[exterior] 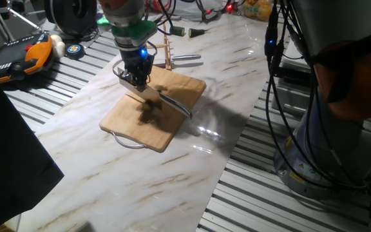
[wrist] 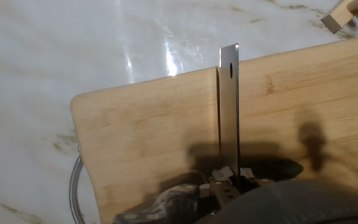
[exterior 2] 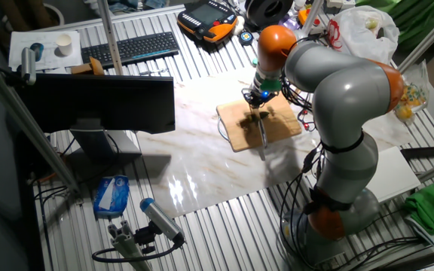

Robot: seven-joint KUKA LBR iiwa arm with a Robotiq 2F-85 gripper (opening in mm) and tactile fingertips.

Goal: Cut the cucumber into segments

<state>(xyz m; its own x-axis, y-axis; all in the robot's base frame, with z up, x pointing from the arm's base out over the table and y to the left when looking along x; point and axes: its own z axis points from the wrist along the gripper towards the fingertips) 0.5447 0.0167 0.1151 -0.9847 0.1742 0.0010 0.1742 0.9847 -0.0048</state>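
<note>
Cucumber (exterior: 151, 107) lying dark green near the middle of the wooden board (exterior: 131, 125), right under the knife blade (wrist: 229, 112). Gripper (exterior: 136, 80) closed on the knife, poised just above. Board flat on the marble table (exterior: 108, 174), metal handle loop (exterior: 126, 143) at its near edge.

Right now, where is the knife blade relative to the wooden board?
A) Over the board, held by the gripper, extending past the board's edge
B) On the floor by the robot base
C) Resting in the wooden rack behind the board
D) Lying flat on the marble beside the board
A: the gripper holds the knife above the wooden board, near the cucumber; in the hand view the blade runs across the board and past its edge.
</note>
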